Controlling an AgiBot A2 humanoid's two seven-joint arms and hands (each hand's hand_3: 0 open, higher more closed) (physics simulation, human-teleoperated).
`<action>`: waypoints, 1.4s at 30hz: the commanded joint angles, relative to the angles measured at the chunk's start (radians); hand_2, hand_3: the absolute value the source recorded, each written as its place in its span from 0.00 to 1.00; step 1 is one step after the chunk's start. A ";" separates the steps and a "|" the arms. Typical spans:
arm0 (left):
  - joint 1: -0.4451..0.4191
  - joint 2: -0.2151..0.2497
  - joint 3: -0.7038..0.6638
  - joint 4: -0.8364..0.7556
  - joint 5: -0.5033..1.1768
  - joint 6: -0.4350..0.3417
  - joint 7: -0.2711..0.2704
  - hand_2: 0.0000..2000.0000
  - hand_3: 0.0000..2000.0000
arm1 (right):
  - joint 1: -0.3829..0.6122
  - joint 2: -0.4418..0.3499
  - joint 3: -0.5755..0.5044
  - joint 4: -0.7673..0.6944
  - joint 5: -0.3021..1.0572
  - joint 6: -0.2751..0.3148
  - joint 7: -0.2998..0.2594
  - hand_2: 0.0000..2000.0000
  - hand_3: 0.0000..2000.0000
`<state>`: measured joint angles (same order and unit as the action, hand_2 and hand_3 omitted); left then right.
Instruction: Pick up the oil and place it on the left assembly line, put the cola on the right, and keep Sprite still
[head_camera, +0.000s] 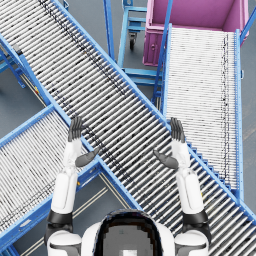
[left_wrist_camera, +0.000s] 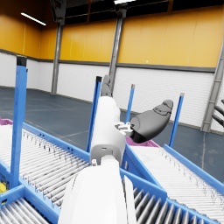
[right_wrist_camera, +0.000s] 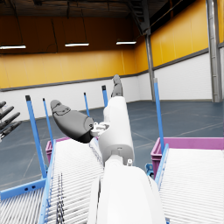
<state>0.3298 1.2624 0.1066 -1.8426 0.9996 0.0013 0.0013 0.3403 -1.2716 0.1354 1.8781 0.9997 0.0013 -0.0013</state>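
Observation:
No oil, cola or Sprite shows in any view. In the head view my left hand (head_camera: 77, 145) and right hand (head_camera: 175, 145) are both raised over the long diagonal roller conveyor (head_camera: 115, 100), fingers straight and thumbs turned inward, holding nothing. The left wrist view shows the left hand (left_wrist_camera: 151, 122) open in the air, with the right hand's fingertips (left_wrist_camera: 218, 113) at the picture's edge. In the right wrist view the right hand (right_wrist_camera: 72, 122) is open too, and the left hand's fingertips (right_wrist_camera: 6, 116) show at the edge.
A second roller conveyor (head_camera: 30, 155) runs on the left and a third (head_camera: 200, 100) on the right, all with blue frames. A pink bin (head_camera: 200, 15) stands at the far end of the right conveyor. Blue posts (left_wrist_camera: 19, 118) rise beside the rails.

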 joint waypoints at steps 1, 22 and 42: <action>0.030 0.009 -0.066 -0.029 0.000 0.000 0.000 0.00 0.00 | 0.037 -0.014 -0.053 0.037 0.000 0.000 0.000 0.00 0.00; 0.074 0.035 -0.246 -0.062 0.332 -0.001 -0.001 0.00 0.00 | 0.084 -0.050 -0.191 0.070 0.377 -0.001 0.001 0.00 0.00; 0.079 0.048 -0.235 -0.075 0.334 -0.001 -0.001 0.00 0.00 | 0.056 -0.071 -0.207 0.087 0.379 -0.001 0.001 0.00 0.00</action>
<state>0.4004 1.3131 -0.1307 -1.9165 1.3340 0.0000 0.0000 0.3886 -1.3441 -0.0683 1.9624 1.3789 0.0000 0.0000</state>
